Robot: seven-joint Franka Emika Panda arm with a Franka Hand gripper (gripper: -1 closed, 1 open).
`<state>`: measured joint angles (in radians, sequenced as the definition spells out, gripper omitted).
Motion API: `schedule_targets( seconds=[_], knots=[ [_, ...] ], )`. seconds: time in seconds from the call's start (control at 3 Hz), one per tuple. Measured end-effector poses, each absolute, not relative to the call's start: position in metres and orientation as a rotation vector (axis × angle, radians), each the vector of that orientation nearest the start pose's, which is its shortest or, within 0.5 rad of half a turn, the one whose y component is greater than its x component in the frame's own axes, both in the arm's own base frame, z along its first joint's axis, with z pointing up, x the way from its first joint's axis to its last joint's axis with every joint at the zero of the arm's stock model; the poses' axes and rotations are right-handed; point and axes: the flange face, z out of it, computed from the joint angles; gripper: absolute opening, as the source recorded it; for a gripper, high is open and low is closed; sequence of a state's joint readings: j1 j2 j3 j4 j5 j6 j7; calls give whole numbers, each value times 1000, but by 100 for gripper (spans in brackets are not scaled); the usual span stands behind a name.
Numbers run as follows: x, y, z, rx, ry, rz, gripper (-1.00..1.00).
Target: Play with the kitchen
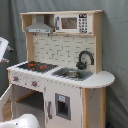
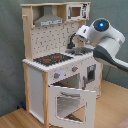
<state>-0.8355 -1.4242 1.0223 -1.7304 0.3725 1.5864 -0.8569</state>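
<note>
The kitchen [image 1: 60, 75] is a tall white and light-wood toy. It has a black stovetop [image 1: 34, 65] with red rings, a grey sink [image 1: 72, 74], a black faucet [image 1: 85, 59], a hood [image 1: 40, 26] and a microwave [image 1: 72, 23]. In the second exterior view its oven door [image 2: 70, 102] hangs open, swung out sideways. My arm [image 2: 107, 37] reaches in from the second exterior view's right, a blue light on its wrist. My gripper [image 2: 81, 33] sits at the arm's grey end, in front of the faucet area and away from the counter. Only a white sliver of the arm [image 1: 2, 50] shows in the first exterior view.
A grey curtain [image 1: 112, 45] hangs behind the kitchen. The wooden floor [image 2: 15, 120] runs in front of it. A white rounded robot part [image 1: 20, 121] fills the first exterior view's bottom left. The open oven door juts into the space before the cabinet.
</note>
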Motion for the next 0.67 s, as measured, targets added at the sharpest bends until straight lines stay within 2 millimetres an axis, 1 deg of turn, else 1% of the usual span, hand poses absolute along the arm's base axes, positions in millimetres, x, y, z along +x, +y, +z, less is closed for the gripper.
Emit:
schedule_targets(
  seconds=[0.33,0.67],
  knots=[
    [198,494,598,1685,1069,370,100],
    [176,524,569,1549,1098,378,100]
  ],
)
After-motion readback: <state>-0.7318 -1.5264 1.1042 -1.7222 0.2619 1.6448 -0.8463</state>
